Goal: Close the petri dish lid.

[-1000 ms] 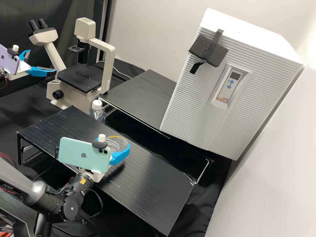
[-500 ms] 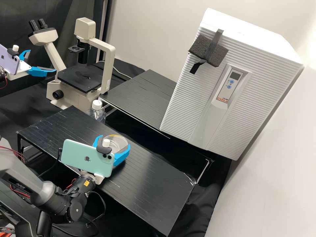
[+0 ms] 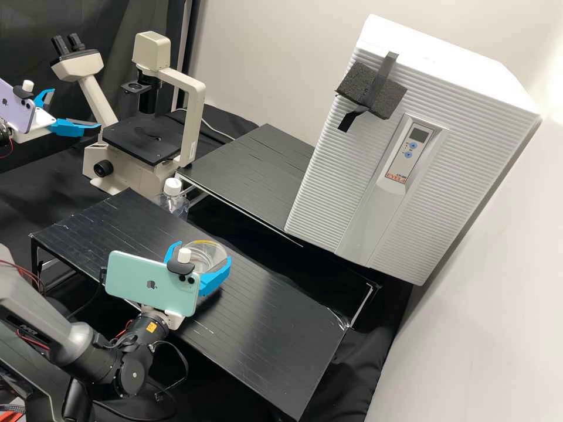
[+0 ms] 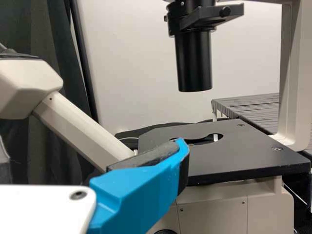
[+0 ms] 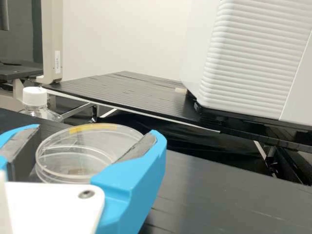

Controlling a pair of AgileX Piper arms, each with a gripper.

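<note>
Clear petri dish (image 5: 75, 158) sits on black worktop (image 3: 275, 322), between the tips of right pincer (image 5: 98, 130). Dish is round, no long axis to match. Right pincer about dish-wide, one side each; can't tell if pads touch the rim or hold it firmly. Lid looks to be over the base, full seating unclear. Next probably: open pincer, letting go of the dish if it is held; off-centre push could skid the dish. Right arm much nearer; left pincer (image 3: 75, 108) parted, nothing held, by microscope (image 3: 190, 117). White-capped bottle (image 3: 172, 202) beyond worktop edge; nothing seems in the way.
</note>
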